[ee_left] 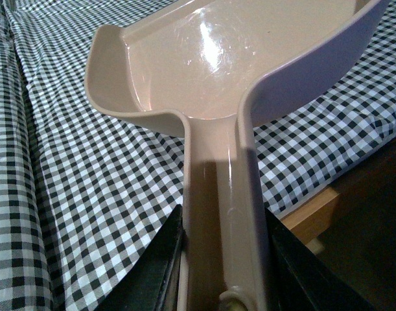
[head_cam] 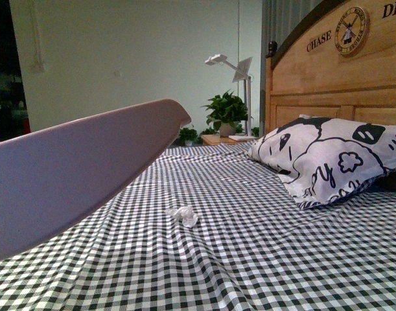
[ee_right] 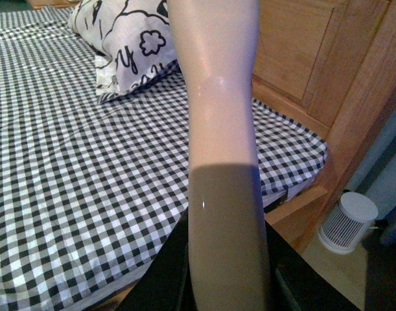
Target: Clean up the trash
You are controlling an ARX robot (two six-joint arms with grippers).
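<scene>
To your left, the left gripper [ee_left: 220, 275] is clenched on the handle of the dustpan [head_cam: 74, 162], whose scoop is held over the checked bedcover [head_cam: 236, 265]. The trash [head_cam: 183, 216] lies on the cover near the middle, right of the pan and apart from it. Further right rests the pillow [head_cam: 327, 155]. Your right gripper [ee_right: 229, 282] grasps the brush handle [ee_right: 220, 97].

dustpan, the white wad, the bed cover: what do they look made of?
Dustpan: looks like hard moulded plastic, glossy pale pink, going by the sharp light glare inside the scoop. Wad: probably tissue or thin paper, matte white with crumpled folds. Bed cover: woven fabric, matte black-and-white check, and it wrinkles softly.
</scene>
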